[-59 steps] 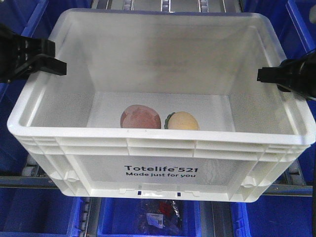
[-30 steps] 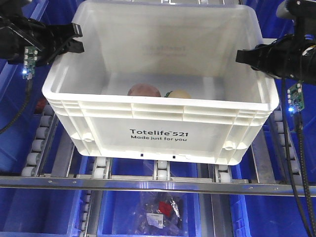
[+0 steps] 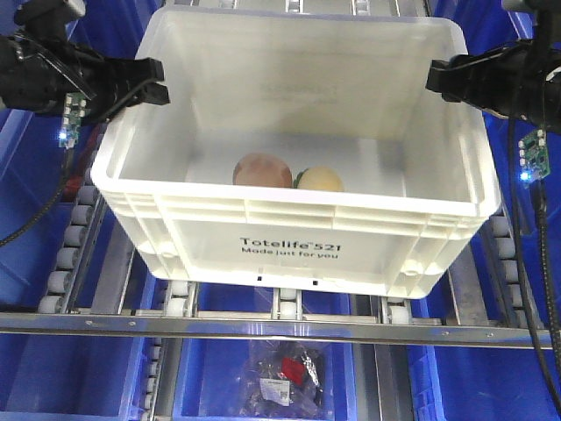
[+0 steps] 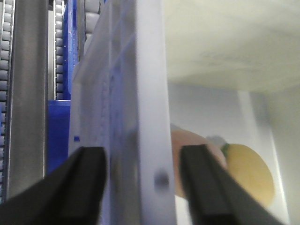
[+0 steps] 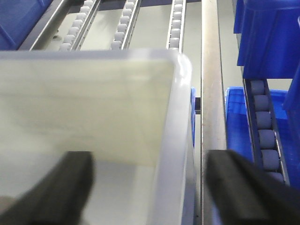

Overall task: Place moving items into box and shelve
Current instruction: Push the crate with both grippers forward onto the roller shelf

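Front-facing view shows the box (image 3: 289, 237) sitting on the roller rails of the shelve (image 3: 280, 329), its near edge above the near steel bar, its far end reaching back into the rack; blue bins (image 3: 35, 368) lie beside and below it.

My left gripper (image 3: 147, 83) straddles the left rim near the far corner; in the left wrist view its fingers (image 4: 84, 187) stand on either side of the wall with a gap showing on both sides, so I read it as apart, not pinching. My right gripper (image 3: 443, 79) straddles the right rim the same way; the right wrist view shows its fingers (image 5: 70, 187) spread wide of the wall, one inside and one outside.

Handling, as I judge it: the crate is stiff moulded plastic, smooth and somewhat slippery on the walls; the ribbed rim is the place to hold, both sides at once, matched so it stays level; it should be light with so little in it, and the rollers will let it run freely if pushed.

Counted: one box; two moving items on its floor by the near wall, one pink-brown ball (image 3: 262, 170) and one pale yellow egg-shaped toy (image 3: 321, 180), just beside each other and free to roll; two grippers; several blue bins, number uncertain.
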`<state>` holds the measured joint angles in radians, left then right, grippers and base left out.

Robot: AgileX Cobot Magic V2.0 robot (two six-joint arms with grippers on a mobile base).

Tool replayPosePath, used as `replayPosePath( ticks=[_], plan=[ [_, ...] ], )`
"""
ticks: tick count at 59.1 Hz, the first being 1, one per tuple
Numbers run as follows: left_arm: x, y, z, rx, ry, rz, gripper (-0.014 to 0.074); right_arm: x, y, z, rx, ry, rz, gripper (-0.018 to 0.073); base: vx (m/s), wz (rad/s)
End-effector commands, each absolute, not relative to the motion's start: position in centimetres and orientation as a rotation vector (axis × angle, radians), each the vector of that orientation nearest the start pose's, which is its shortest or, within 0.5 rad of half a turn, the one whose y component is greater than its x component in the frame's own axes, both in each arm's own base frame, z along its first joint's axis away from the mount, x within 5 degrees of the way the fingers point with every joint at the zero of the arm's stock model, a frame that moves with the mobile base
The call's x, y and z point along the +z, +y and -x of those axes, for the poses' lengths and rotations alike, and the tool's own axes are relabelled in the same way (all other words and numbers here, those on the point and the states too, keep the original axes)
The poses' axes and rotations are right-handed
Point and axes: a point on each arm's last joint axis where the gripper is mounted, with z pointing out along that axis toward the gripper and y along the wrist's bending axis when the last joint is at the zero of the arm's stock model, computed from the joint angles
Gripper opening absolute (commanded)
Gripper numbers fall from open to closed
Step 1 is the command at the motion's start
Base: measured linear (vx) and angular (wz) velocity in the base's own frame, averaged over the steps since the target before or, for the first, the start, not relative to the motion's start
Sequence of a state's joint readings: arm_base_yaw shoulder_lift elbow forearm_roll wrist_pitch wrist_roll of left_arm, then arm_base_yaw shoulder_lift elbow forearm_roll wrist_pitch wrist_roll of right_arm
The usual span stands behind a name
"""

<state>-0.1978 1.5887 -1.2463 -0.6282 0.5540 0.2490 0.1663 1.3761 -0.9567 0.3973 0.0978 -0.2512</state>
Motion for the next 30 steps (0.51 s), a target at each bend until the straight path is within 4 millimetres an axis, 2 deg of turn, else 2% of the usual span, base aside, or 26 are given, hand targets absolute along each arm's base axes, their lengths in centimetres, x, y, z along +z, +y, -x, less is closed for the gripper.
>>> replayPosePath(
  ticks=[1, 6, 14, 30],
  plan=[
    [33.5, -9.8, -34.2, -0.62, 2.197, -0.053, 0.0593, 33.7, 5.0, -30.5, 0.212, 1.861, 0.032, 0.0704, 0.0, 0.0],
    [33.6, -9.6, -34.1, -0.608, 2.192, -0.059, 0.0619, 33.7, 5.0, -30.5, 0.212, 1.861, 0.032, 0.0727, 0.0, 0.0],
    [34.1, -9.0, -33.8, -0.505, 2.175, -0.127, 0.0608, 33.7, 5.0, -30.5, 0.212, 1.86, 0.032, 0.0715, 0.0, 0.0],
    [35.1, -8.8, -33.0, -0.486, 2.156, -0.148, 0.0582, 33.7, 5.0, -30.5, 0.212, 1.861, 0.032, 0.0626, 0.0, 0.0]
  ],
)
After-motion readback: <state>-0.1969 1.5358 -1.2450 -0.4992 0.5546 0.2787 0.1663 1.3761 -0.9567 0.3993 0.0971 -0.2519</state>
